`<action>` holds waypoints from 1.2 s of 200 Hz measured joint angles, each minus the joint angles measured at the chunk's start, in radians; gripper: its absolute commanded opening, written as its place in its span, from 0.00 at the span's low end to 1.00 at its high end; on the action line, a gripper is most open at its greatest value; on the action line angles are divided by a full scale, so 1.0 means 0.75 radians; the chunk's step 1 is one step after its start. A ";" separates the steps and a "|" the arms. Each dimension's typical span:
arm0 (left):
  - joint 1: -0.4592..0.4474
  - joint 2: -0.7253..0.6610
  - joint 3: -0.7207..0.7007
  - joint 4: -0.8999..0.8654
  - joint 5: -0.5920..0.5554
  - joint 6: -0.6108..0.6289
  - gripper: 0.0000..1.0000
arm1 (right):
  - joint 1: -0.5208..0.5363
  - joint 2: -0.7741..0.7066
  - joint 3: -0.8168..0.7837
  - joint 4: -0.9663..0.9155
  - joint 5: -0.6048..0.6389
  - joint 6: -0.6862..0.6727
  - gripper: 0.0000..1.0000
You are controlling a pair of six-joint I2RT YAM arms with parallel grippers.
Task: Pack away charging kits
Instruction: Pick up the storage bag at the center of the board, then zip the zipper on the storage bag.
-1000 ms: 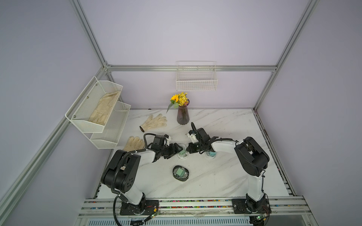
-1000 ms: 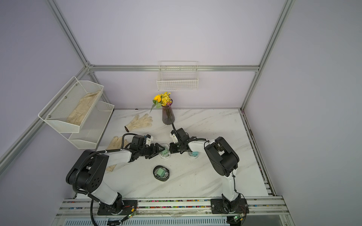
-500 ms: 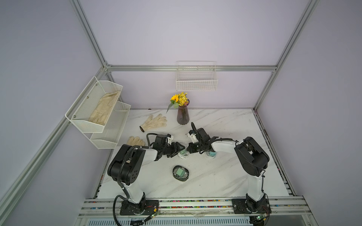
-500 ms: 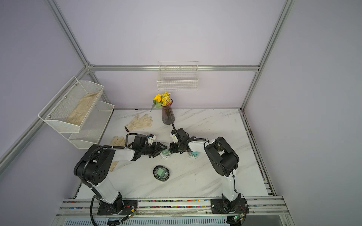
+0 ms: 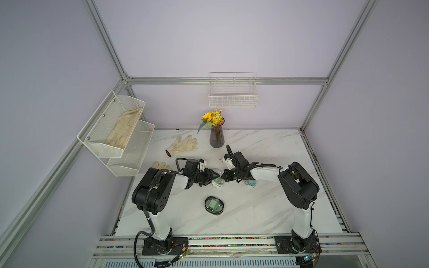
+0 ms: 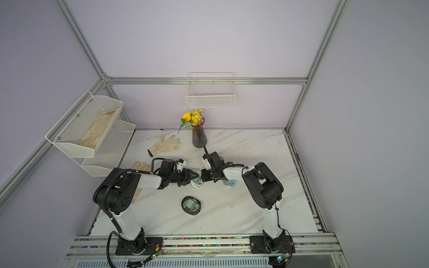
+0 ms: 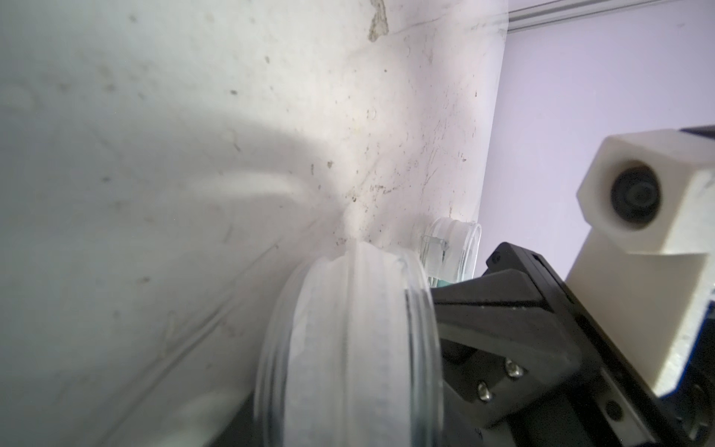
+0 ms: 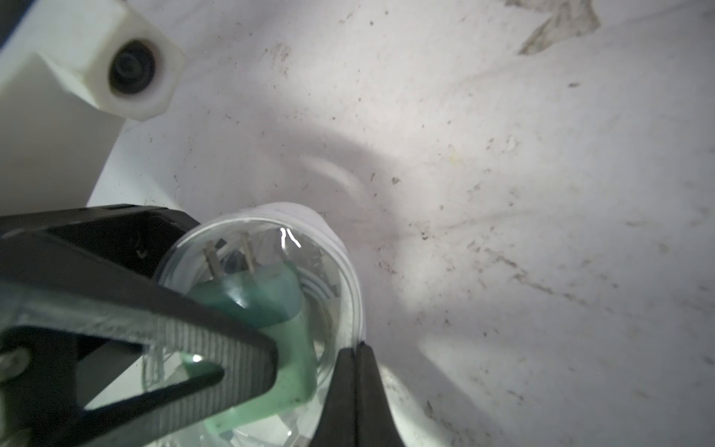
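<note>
Right claw (image 8: 354, 348) tight on clear case (image 8: 350, 282); left claw (image 5: 212, 178) at mint charger (image 8: 271, 294), state unclear

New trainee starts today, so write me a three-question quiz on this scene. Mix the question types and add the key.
1. Multiple choice: the charger inside the black-rimmed case is A) mint green, B) red, C) yellow.
2. True or false: the vase lies on its side.
3. Count: how many cream gloves are in view?
Key: 1 A. 2 False: it stands upright. 3 Three: rack glove, glove near the vase, half-hidden glove.
</note>
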 measured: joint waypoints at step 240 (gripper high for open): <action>-0.176 -0.615 0.160 -0.377 -0.495 -0.360 0.34 | 0.284 -0.729 -0.213 0.081 0.299 0.087 0.27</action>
